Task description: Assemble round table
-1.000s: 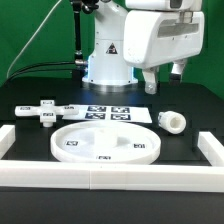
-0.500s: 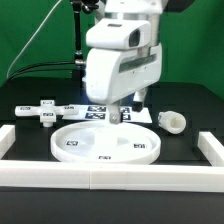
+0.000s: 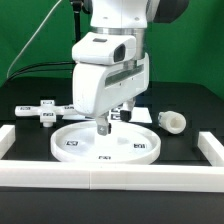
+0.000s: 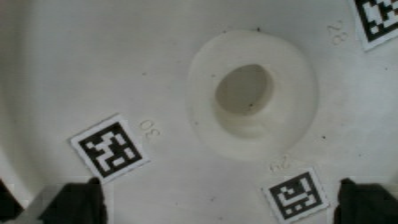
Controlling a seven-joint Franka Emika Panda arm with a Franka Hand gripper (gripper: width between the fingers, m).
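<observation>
The two-finger gripper (image 3: 115, 121) stands open, its jaws spread wide with nothing between them. It hangs low over the middle of the round tabletop disc (image 3: 70, 148), which lies flat on the black table (image 3: 190, 137). The fingertips do not touch the disc.

In the wrist view, the two dark fingertips (image 4: 71, 202) show in adjacent corners of the picture. Between them is only the white face of the disc (image 4: 107, 70). A raised round hub (image 4: 249, 95) with an oval hole through its centre sits on that face. Two square black-and-white tags (image 4: 111, 148) lie flat on the disc near the hub, and a third is cut off at the edge.

In the exterior view, the white robot arm (image 3: 110, 60) rises above the disc and hides its centre. The cross-shaped piece (image 3: 42, 109) lies on the table beyond the disc, toward the exterior view's left. The short cylinder leg (image 3: 173, 121) lies on its side toward the exterior view's right, apart from the disc. A strip of the marker board (image 3: 147, 117) shows behind the gripper. White border rails (image 3: 110, 181) frame the table at the front and both sides.
</observation>
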